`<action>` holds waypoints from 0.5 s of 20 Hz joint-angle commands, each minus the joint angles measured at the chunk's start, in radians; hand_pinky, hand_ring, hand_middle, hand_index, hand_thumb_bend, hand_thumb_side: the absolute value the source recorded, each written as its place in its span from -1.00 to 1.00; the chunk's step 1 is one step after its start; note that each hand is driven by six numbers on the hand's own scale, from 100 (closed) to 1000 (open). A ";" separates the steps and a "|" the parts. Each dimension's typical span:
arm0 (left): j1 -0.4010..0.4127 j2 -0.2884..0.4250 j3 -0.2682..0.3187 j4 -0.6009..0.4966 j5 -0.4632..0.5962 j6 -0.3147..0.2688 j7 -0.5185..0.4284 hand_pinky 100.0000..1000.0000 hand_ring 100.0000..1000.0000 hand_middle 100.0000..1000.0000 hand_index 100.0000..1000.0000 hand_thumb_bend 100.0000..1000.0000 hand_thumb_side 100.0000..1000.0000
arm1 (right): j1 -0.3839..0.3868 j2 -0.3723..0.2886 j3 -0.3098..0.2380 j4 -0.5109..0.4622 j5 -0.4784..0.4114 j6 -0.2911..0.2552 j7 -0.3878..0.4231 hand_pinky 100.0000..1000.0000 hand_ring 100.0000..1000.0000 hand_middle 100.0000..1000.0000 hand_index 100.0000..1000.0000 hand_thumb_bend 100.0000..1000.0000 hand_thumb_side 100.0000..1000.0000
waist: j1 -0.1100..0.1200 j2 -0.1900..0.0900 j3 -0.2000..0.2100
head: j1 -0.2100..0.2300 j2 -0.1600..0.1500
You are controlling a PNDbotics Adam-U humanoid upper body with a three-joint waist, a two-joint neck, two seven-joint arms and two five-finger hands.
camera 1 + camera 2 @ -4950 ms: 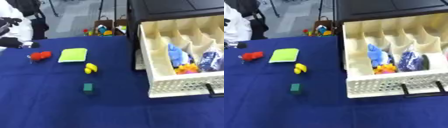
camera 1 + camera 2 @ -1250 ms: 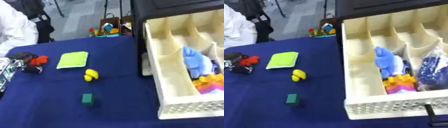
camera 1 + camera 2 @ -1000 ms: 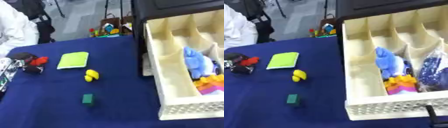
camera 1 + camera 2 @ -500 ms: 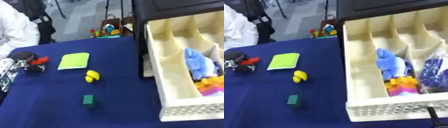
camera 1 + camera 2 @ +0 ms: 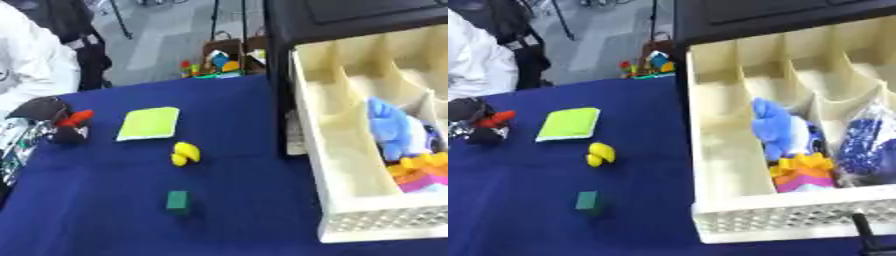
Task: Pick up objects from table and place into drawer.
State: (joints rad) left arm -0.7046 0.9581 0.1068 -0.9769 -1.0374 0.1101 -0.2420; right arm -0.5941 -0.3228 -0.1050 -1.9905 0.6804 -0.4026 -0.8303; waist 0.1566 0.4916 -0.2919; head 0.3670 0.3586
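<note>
Our left hand (image 5: 42, 111), fingers curled round the small red toy (image 5: 74, 119) at the tabletop's left edge, risks dropping it before reaching the far-off cream plastic drawer (image 5: 350, 200).

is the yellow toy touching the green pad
Apart. In the left eye view, blue cloth shows plainly between the yellow toy and the green pad.

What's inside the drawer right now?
The drawer holds a blue plush toy, bright building blocks and a bag of dark blue pieces. Its leftmost compartment looks empty. Anything beneath them is hidden.
</note>
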 commanded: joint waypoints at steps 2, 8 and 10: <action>-0.005 0.036 0.003 -0.013 -0.027 0.006 0.052 -0.43 0.11 -0.12 0.11 -1.00 0.21 | -0.007 -0.021 -0.007 -0.010 -0.004 -0.060 -0.066 0.05 0.17 0.06 0.50 -1.00 1.00 | -0.007 -0.037 0.005 | 0.004 0.001; 0.002 0.040 -0.005 -0.050 -0.050 0.021 0.120 -0.47 0.02 -0.16 0.04 -1.00 0.12 | 0.001 -0.019 -0.010 -0.010 -0.002 -0.058 -0.069 0.05 0.17 0.06 0.50 -1.00 1.00 | -0.011 -0.055 0.019 | -0.007 0.013; 0.005 0.040 -0.008 -0.079 -0.036 0.026 0.151 -0.47 0.02 -0.17 0.02 -1.00 0.09 | 0.006 -0.018 -0.013 -0.010 -0.001 -0.056 -0.070 0.05 0.16 0.06 0.50 -1.00 1.00 | -0.013 -0.065 0.026 | -0.012 0.019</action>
State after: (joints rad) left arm -0.6936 0.9577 0.0946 -1.0284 -1.0732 0.1323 -0.1114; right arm -0.5810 -0.3227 -0.1088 -1.9905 0.6804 -0.3974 -0.8355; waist 0.1490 0.4551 -0.2670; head 0.3579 0.3725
